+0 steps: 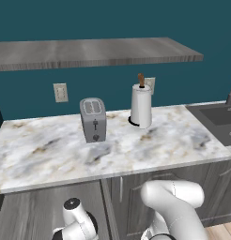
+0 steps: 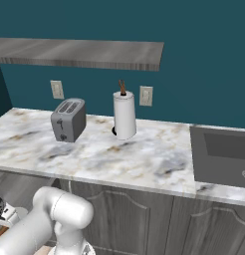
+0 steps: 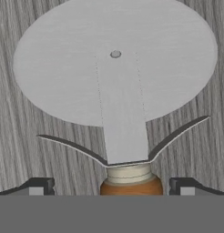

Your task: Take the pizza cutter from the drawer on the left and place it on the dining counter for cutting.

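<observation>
left base view
counter (image 1: 56,154): marble slab with brown veining. Carries the toaster (image 1: 93,119), the paper towel holder (image 1: 141,105) with its brown tip, and the sink (image 1: 219,121) at right, cut off by the frame edge.
wall: two outlets, the right one partly behind the paper towel roll. Grey shelf (image 1: 89,51) above.
arm (image 1: 176,206): white, folded low in front of the dark cabinet fronts, running out of the bottom edge. Wrist end drops below the counter edge at lower left.

right base view
counter (image 2: 144,159): same slab from the other side. Toaster (image 2: 68,119) at left, paper towel holder (image 2: 124,114) in the middle, sink (image 2: 224,154) at right and cropped.
arm (image 2: 55,214): elbow at lower left, heading down and left out of frame.
cabinets: doors below the slab, handles hard to make out.

hand view
pizza cutter (image 3: 116,68): straight ahead of the hand, very close. Round grey blade fills the upper half, flat shank runs down the centre to a curved guard, brown wooden handle at the bottom is cut off by the frame edge.
gripper (image 3: 112,187): fingertips spread wide, one on each side of the handle, each apart from it with a visible gap. Pinching nothing.
surface under cutter: dark grey wood grain (image 3: 13,150). Drawer walls and rim out of frame, so I can't tell from here what it belongs to.
contact: can't tell whether the cutter is lying flat on the wood or raised off it.
</observation>
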Controlling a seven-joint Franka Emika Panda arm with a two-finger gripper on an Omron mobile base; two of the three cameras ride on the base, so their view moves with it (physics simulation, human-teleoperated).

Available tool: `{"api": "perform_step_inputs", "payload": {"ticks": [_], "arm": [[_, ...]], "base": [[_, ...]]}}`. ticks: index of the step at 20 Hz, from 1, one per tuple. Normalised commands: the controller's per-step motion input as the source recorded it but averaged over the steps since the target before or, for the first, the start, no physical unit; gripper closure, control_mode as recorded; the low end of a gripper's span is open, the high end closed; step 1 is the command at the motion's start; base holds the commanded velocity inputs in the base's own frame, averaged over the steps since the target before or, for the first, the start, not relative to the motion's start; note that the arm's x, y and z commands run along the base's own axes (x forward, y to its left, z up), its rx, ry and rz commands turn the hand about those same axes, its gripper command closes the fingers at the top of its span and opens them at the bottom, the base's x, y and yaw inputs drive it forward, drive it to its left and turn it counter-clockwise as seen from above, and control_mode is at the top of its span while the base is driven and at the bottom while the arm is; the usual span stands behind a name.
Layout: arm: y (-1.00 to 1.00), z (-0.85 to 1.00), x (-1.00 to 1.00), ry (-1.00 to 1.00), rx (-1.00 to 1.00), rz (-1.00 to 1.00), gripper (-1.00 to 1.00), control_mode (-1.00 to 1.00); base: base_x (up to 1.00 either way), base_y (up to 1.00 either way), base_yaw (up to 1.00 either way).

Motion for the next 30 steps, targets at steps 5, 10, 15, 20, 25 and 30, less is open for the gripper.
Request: {"api": "perform_step_inputs", "payload": {"ticks": [5,10,15,20,25,30], "arm": [[0.00,0.00,0.00,0.00,0.00,0.00,-1.00,-1.00],[0.00,0.00,0.00,0.00,0.00,0.00,-1.00,-1.00],[0.00,0.00,0.00,0.00,0.00,0.00,-1.00,-1.00],[0.00,0.00,0.00,0.00,0.00,0.00,1.00,-1.00],[0.00,0.00,0.00,0.00,0.00,0.00,1.00,-1.00],[0.00,0.00,0.00,0.00,0.00,0.00,1.00,-1.00]], "base": [[0.00,0.00,0.00],[0.00,0.00,0.00],[0.00,0.00,0.00],[0.00,0.00,0.00],[0.00,0.00,0.00],[0.00,0.00,0.00]]}}
